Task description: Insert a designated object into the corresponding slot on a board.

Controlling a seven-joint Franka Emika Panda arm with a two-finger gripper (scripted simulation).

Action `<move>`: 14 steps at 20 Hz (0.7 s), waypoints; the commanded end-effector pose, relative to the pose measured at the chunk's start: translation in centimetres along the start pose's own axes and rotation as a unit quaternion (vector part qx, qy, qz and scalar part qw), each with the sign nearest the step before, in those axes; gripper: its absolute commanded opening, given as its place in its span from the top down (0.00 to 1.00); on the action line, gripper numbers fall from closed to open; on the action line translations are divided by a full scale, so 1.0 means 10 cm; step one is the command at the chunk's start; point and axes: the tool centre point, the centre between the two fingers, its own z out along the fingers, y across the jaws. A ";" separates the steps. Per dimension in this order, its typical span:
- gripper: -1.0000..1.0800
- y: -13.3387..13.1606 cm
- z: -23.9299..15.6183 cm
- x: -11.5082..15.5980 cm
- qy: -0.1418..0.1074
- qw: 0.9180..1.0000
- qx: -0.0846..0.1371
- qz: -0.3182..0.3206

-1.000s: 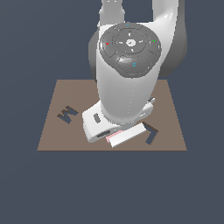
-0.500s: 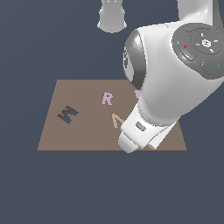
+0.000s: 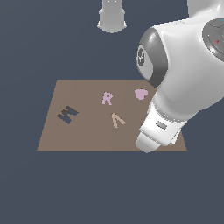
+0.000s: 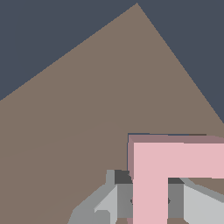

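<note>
In the wrist view, the light-pink L-shaped designated object [image 4: 175, 161] lies flat just over the brown board [image 4: 87, 113]. My gripper [image 4: 150, 194] is shut on one leg of it, with a grey finger [image 4: 124, 197] on each side. A thin dark line [image 4: 166, 134] along the block's outer edge is all that shows of the slot; the rest is hidden under the block. In the exterior view, the white arm [image 3: 183, 87] covers part of the board on the exterior view's right. It hides the gripper, the block and the slot there.
On the board lie a dark M-shaped recess [image 3: 68, 114], a lilac R [image 3: 107, 98], a pink heart [image 3: 141, 93] and a peach V-shaped piece [image 3: 117, 120]. The robot's base [image 3: 112, 17] stands beyond the board's far edge. A board corner [image 4: 136, 5] shows in the wrist view.
The arm has swung from over the board's middle to the exterior view's right, uncovering the R, the heart and the V-shaped piece and hiding the dark L recess.
</note>
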 end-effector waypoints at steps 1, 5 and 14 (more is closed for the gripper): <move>1.00 -0.01 0.00 0.00 0.000 1.000 0.000 -0.003; 1.00 0.02 0.00 -0.02 0.000 1.000 0.000 0.003; 0.04 0.01 0.10 -0.02 0.000 1.000 -0.001 0.003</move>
